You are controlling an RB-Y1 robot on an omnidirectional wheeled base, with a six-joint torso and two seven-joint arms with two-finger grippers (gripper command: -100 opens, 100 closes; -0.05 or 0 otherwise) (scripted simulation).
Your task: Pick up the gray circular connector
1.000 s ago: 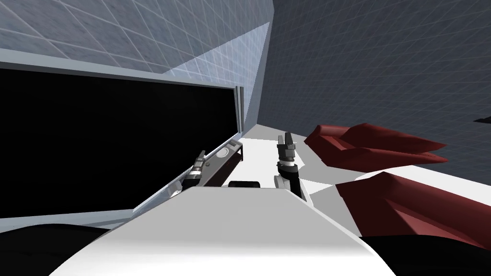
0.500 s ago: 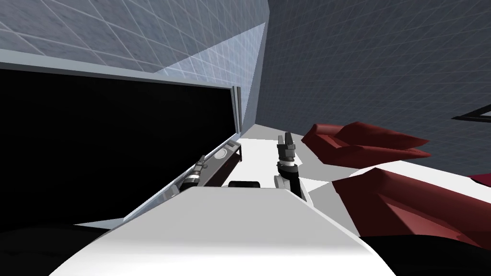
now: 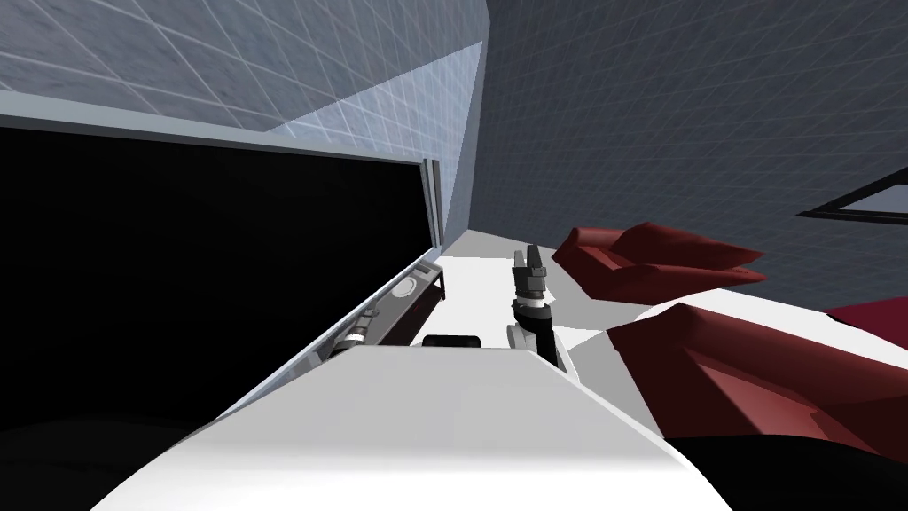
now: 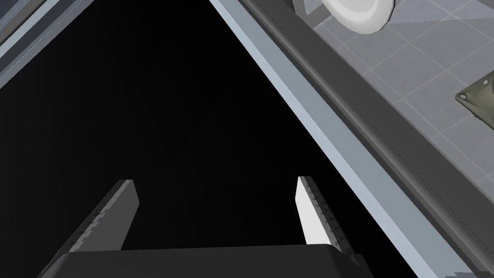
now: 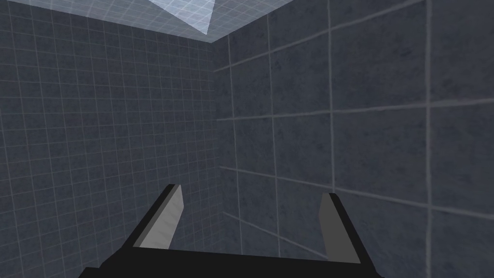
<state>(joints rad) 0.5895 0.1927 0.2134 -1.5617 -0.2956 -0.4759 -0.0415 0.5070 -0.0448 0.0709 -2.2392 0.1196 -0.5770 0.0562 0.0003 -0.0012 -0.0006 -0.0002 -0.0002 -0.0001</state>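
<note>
Two grippers, both wide open, nothing held. The left gripper has its blades spread over a black area, on the wrong side of a pale rail. The gray circular connector, an olive-gray piece with a holed corner, sits past that rail on a tiled ledge, so I'd swing across and centre on it before closing. Its far rim is cut off, same with a pale plate. The right gripper hangs idle.
</note>
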